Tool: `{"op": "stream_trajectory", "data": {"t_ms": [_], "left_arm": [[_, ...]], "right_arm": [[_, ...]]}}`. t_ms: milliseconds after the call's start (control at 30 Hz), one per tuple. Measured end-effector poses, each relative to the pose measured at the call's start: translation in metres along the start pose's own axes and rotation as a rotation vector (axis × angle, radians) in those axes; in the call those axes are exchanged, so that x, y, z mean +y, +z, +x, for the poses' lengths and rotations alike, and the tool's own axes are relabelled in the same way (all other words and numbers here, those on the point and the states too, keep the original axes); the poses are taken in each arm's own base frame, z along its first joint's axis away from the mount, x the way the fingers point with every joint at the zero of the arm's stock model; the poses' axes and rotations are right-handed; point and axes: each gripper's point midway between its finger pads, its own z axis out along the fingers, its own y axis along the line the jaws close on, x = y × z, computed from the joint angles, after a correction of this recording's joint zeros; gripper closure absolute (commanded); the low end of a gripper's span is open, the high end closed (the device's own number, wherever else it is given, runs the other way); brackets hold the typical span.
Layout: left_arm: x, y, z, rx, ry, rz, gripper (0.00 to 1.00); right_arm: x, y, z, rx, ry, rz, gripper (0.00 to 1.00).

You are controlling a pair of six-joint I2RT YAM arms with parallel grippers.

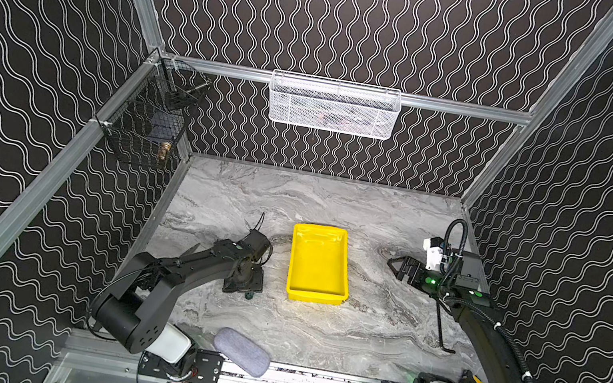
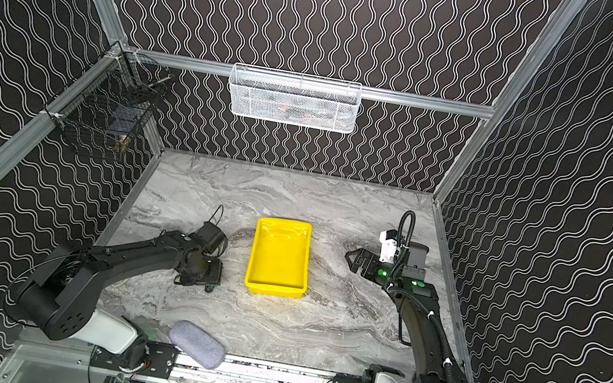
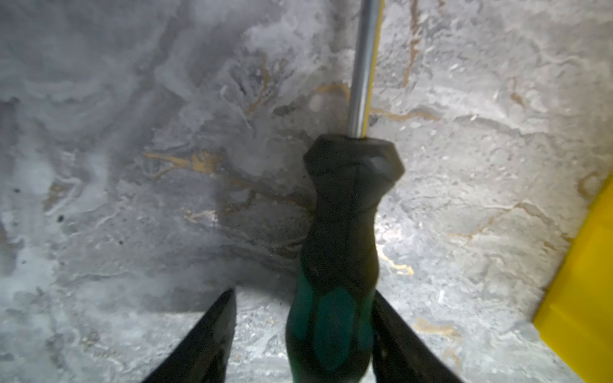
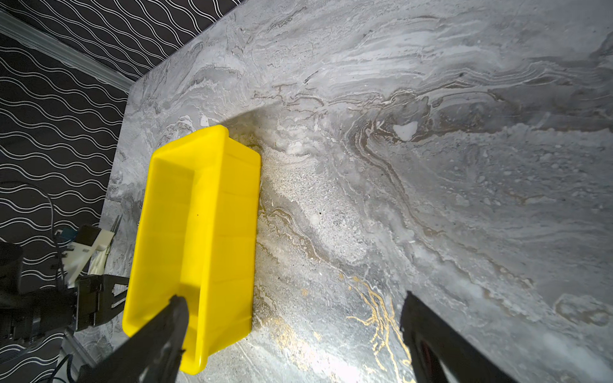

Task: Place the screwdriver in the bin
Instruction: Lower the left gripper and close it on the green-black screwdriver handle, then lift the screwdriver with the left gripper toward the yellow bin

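- step in hand: the pick. the screwdriver (image 3: 341, 248) lies flat on the marble table (image 3: 132, 165), not lifted. it is outside the yellow bin (image 1: 314, 296), near its left wall. the bin looks empty.
- left gripper (image 3: 304, 291) is down at the table, straddling the teal-and-black handle toward its butt end. in both top views the wrist hides nearly all of the tool; only the teal butt of the handle (image 1: 249, 296) shows.
- left jaws: apart, handle between them. one finger (image 3: 404, 338) looks to be against the handle, or nearly so. the other finger (image 3: 205, 338) stands off, with bare table showing in the gap. no clamp yet, going by the wrist view.
- the shaft (image 3: 360, 66) runs along the table away from the wrist camera; tip out of frame.
- right gripper (image 4: 293, 296): jaws wide, nothing between them. it hovers over bare table on the other side of the bin, well apart from the tool.
- the black hex key (image 1: 441, 333) by the right arm is not the target.
- next move (judgement): shut until both fingers bear on the handle, lift above the rim, carry over the bin, lower, let go.
- risk (judgement): one-sided contact may roll or nudge the handle, and the long shaft may catch the rim unless laid along the bin's length.
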Motion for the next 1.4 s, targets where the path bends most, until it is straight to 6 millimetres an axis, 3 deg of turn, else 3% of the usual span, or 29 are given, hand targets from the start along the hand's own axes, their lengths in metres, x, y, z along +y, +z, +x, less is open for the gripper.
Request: {"op": "stream_trajectory", "data": {"t_ms": [400,633,900,1400], "left_arm": [[-0.001,0.008,-0.02,-0.088,0.005,-0.014,0.52],[-0.018,0.012,-0.043,-0.175,0.011,0.047,0.61],[-0.027,0.014,-0.052,-0.204,0.011,0.079,0.67],[-0.032,0.006,-0.045,-0.191,0.02,0.129,0.52]], "right_arm": [[-0.002,0.002,0.001,0.008,0.004,0.004,0.0],[-0.002,0.002,0.001,0.006,0.003,0.006,0.0],[-0.002,0.001,0.001,0.001,0.0,0.008,0.0],[0.0,-0.001,0.0,-0.005,-0.003,0.006,0.0]]}}
